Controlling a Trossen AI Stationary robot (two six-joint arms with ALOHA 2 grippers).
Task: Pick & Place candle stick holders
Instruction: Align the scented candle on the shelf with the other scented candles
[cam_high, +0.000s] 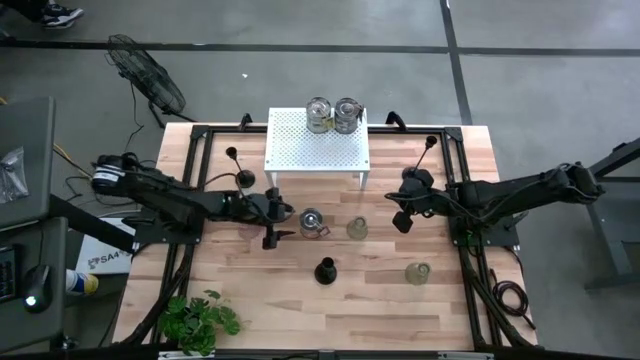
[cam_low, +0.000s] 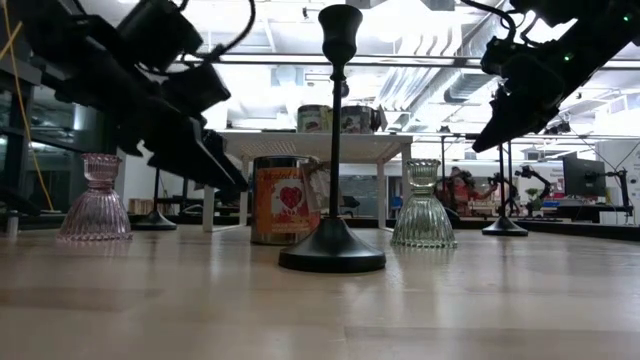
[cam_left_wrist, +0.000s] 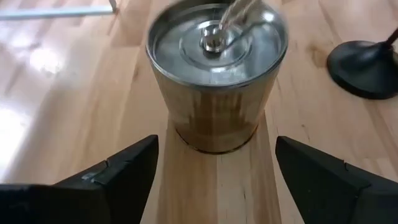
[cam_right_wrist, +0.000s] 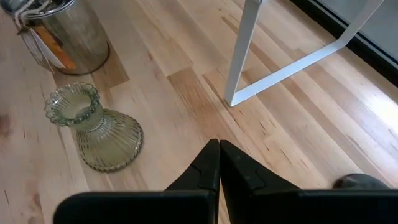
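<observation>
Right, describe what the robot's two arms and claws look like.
Both arms are dark, jointed and slim, with black cables running along them. The left claw has two black, wedge-shaped fingers with matte faces. The right claw has the same black tapered fingers, mounted on a flat black bar. No markings are legible on either.

Metal tin holder: standing upright mid-desk.
Greenish ribbed glass holder: sitting just beside it.
Black stemmed stick: standing upright, nearer the front edge.
</observation>
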